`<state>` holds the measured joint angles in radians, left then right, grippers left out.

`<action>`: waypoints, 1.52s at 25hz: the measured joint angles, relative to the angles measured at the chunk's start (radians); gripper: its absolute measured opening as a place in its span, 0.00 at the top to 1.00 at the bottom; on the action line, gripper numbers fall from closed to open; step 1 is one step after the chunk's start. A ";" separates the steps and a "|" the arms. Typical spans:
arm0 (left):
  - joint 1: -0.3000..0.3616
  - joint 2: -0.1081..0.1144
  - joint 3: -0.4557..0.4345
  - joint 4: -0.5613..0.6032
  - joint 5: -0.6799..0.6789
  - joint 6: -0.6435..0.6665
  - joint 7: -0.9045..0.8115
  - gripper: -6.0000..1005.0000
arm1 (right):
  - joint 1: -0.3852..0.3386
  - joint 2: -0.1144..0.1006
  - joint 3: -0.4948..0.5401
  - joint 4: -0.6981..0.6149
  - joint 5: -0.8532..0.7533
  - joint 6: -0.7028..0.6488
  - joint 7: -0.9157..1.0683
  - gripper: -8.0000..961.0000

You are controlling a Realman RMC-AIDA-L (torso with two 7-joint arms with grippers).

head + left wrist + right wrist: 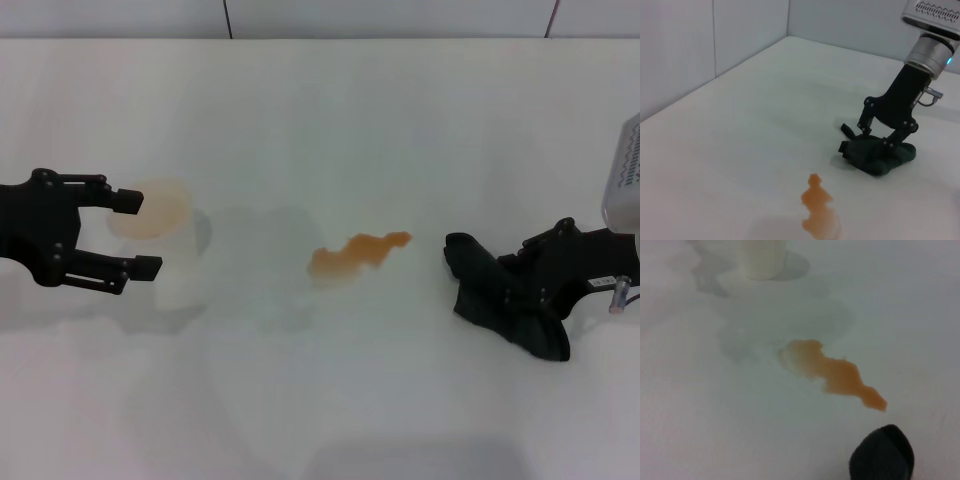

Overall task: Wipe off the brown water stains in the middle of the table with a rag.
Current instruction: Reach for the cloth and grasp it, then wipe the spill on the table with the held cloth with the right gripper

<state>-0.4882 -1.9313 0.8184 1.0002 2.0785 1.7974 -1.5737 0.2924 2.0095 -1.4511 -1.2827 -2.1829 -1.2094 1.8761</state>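
Note:
The brown water stain (355,252) is a wavy orange-brown streak in the middle of the white table (320,110). It also shows in the left wrist view (817,207) and in the right wrist view (832,372). The black rag (488,285) lies crumpled on the table to the right of the stain, a little apart from it. My right gripper (510,292) is closing on the rag (880,156), fingers pressed into its folds. A corner of the rag (882,455) shows in the right wrist view. My left gripper (137,233) is open at the far left.
A whitish translucent cup (160,250) with a faint orange tint stands upright at the left gripper's fingertips; its base shows in the right wrist view (762,257). A faint wet sheen lies between the cup and the stain. A wall runs along the table's far edge.

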 joint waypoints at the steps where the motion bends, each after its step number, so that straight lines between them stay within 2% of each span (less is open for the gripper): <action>1: 0.000 0.000 0.000 0.000 0.000 0.000 0.000 0.12 | 0.000 0.000 0.000 0.000 0.000 0.001 0.000 0.46; 4: 0.000 0.000 -0.001 0.000 0.000 0.000 -0.001 0.12 | -0.001 0.000 0.000 0.000 0.000 0.001 0.000 0.57; 9: 0.000 0.000 -0.001 0.000 0.000 0.000 -0.001 0.12 | -0.001 0.000 -0.002 0.007 0.000 0.002 0.000 0.82; 19: 0.000 0.000 -0.001 0.000 -0.001 -0.003 -0.002 0.12 | 0.004 0.000 -0.023 0.006 0.007 -0.001 0.002 0.90; 29: -0.003 0.000 -0.001 0.000 -0.005 -0.007 0.000 0.12 | 0.040 0.003 -0.153 -0.006 0.089 0.039 0.030 0.90; 38: -0.009 0.000 -0.001 0.002 -0.006 -0.007 0.003 0.12 | 0.109 0.005 -0.292 0.010 0.118 0.122 0.092 0.90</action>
<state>-0.4968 -1.9312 0.8176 1.0027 2.0725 1.7900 -1.5709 0.4017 2.0145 -1.7432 -1.2728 -2.0653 -1.0878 1.9677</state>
